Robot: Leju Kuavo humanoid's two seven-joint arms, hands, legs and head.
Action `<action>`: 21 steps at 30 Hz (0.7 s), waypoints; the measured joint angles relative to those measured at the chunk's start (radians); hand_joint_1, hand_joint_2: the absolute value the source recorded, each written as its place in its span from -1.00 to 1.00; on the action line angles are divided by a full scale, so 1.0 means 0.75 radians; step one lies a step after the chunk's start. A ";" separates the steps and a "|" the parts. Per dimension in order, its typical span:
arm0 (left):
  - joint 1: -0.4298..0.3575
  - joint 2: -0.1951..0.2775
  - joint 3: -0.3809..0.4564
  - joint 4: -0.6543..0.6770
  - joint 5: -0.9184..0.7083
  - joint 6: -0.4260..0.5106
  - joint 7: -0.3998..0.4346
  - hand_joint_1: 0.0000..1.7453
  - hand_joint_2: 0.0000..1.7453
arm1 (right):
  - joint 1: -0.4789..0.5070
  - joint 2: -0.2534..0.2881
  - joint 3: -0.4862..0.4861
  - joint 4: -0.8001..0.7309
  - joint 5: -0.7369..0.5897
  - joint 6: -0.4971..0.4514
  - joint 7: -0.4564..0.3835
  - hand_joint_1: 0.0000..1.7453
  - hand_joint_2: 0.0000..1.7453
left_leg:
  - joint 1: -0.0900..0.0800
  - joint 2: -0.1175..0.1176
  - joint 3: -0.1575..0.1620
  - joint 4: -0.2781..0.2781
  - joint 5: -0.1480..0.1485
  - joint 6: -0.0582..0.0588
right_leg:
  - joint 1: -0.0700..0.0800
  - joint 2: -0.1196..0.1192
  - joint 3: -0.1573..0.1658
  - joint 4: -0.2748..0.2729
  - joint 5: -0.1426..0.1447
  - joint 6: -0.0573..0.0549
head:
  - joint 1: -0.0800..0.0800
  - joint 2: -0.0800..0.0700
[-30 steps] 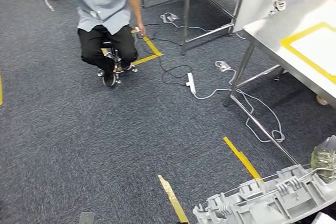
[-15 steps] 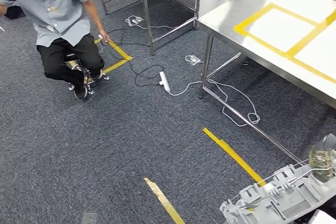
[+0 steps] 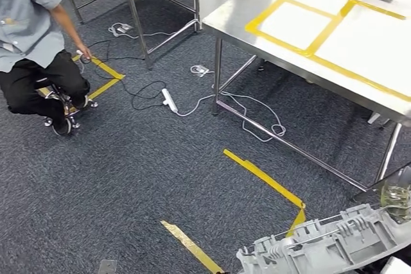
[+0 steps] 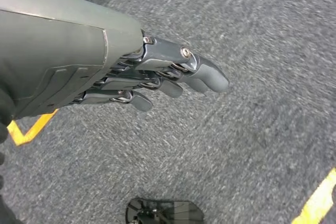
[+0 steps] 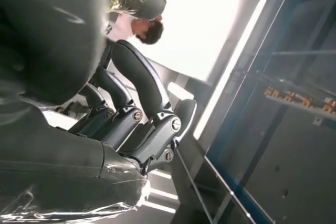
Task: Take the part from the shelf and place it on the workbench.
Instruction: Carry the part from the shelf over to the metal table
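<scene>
The part [image 3: 329, 243] is a long grey ribbed plastic moulding, lying across the bottom right corner of the head view above the carpet. My right hand [image 5: 134, 124] holds it, fingers curled in the right wrist view; the foil-wrapped wrist [image 3: 395, 197] shows at the part's right end. The workbench [image 3: 232, 14] is a steel table at upper right, with yellow tape rectangles [image 3: 310, 27] on its top. My left hand [image 4: 158, 77] hangs over the carpet, fingers stretched out, holding nothing.
A person [image 3: 29, 43] crouches on a wheeled stool at the left. A white power strip [image 3: 168, 99] and cables [image 3: 252, 117] lie on the carpet near the workbench legs [image 3: 216, 75]. Yellow floor tape [image 3: 264, 176] runs ahead. A second steel table [image 3: 135, 11] stands behind.
The camera has turned right, so the whole scene has slid left and more of the workbench top is in view. The part stays at the bottom right.
</scene>
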State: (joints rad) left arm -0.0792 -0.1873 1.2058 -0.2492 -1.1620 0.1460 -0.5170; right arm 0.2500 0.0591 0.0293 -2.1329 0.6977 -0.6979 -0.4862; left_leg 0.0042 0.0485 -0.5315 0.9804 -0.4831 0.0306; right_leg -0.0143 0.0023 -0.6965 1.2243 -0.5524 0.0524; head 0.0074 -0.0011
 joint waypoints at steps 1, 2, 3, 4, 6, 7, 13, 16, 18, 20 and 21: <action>-0.001 -0.001 -0.001 0.000 0.000 -0.001 -0.002 -1.00 1.00 | 0.000 0.000 0.000 0.000 0.000 0.000 0.000 1.00 1.00 | 0.001 0.016 0.002 0.002 -0.003 -0.004 | -0.003 -0.015 0.048 -0.081 0.042 0.004 | 0.000 0.000; -0.002 -0.001 -0.002 0.000 -0.001 -0.002 -0.003 -1.00 1.00 | 0.001 0.000 0.000 0.000 0.000 0.000 0.000 1.00 1.00 | 0.000 0.030 0.004 0.004 -0.007 -0.010 | -0.002 -0.040 0.097 -0.168 0.070 0.003 | 0.000 0.000; -0.003 -0.001 -0.003 0.000 -0.001 -0.003 -0.005 -1.00 1.00 | 0.001 0.000 0.001 0.000 0.000 0.000 -0.001 1.00 1.00 | -0.002 0.043 0.006 0.008 -0.012 -0.018 | -0.001 -0.061 0.140 -0.243 0.093 -0.001 | 0.000 0.000; -0.003 -0.001 -0.003 0.000 -0.001 -0.003 -0.007 -1.00 1.00 | 0.002 0.000 0.002 -0.001 -0.001 0.000 -0.002 1.00 1.00 | -0.005 0.052 0.009 0.011 -0.015 -0.024 | 0.002 -0.074 0.164 -0.284 0.099 -0.009 | -0.001 0.000; -0.004 -0.001 -0.004 0.000 -0.003 -0.004 -0.010 -1.00 1.00 | 0.010 -0.001 0.002 -0.002 -0.003 0.000 -0.006 1.00 1.00 | -0.008 0.071 0.013 0.014 -0.019 -0.037 | 0.006 -0.065 0.170 -0.294 0.097 -0.030 | -0.002 0.000; -0.005 -0.001 -0.005 0.000 -0.004 -0.005 -0.011 -1.00 1.00 | 0.015 -0.001 0.001 -0.003 -0.004 0.000 -0.008 1.00 1.00 | -0.006 0.077 0.015 0.014 -0.021 -0.043 | 0.006 -0.052 0.169 -0.293 0.098 -0.040 | -0.003 0.000; 0.000 -0.001 -0.014 0.000 -0.005 -0.005 -0.013 -1.00 1.00 | 0.022 -0.002 0.005 -0.006 -0.006 0.000 -0.012 1.00 1.00 | 0.006 -0.050 -0.130 0.350 -0.208 -0.066 | 0.003 0.029 0.165 -0.298 0.110 -0.077 | -0.010 0.000; 0.004 -0.001 -0.017 0.000 -0.005 -0.005 -0.013 -1.00 1.00 | 0.024 -0.002 0.005 -0.006 -0.006 0.000 -0.012 1.00 1.00 | 0.004 -0.062 -0.132 0.334 -0.140 -0.051 | 0.009 0.085 0.167 -0.297 0.112 -0.078 | -0.010 0.000; 0.004 0.001 -0.019 0.000 -0.005 -0.006 -0.013 -1.00 1.00 | 0.023 -0.002 0.005 -0.006 -0.006 0.000 -0.012 1.00 1.00 | 0.003 -0.117 -0.061 0.165 -0.040 -0.027 | 0.012 0.120 0.168 -0.295 0.113 -0.075 | -0.009 0.000; 0.004 0.004 -0.020 0.000 -0.008 -0.007 -0.013 -1.00 1.00 | 0.026 -0.002 0.005 -0.006 -0.007 0.000 -0.014 1.00 1.00 | 0.003 -0.168 -0.015 0.055 -0.006 -0.012 | 0.011 0.151 0.159 -0.291 0.117 -0.065 | -0.010 0.000; 0.003 0.005 -0.021 0.001 -0.009 -0.007 -0.014 -1.00 1.00 | 0.030 -0.002 0.004 -0.007 -0.008 0.000 -0.014 1.00 1.00 | 0.002 -0.173 -0.009 0.039 -0.010 -0.011 | 0.010 0.165 0.152 -0.291 0.120 -0.058 | -0.011 0.000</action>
State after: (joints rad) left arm -0.0773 -0.1835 1.1901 -0.2487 -1.1687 0.1409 -0.5272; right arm 0.2726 0.0576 0.0325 -2.1380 0.6916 -0.6978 -0.4970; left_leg 0.0058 -0.0810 -0.5386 1.0098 -0.4908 0.0227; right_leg -0.0069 0.1264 -0.5824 1.0061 -0.4624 0.0091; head -0.0009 -0.0011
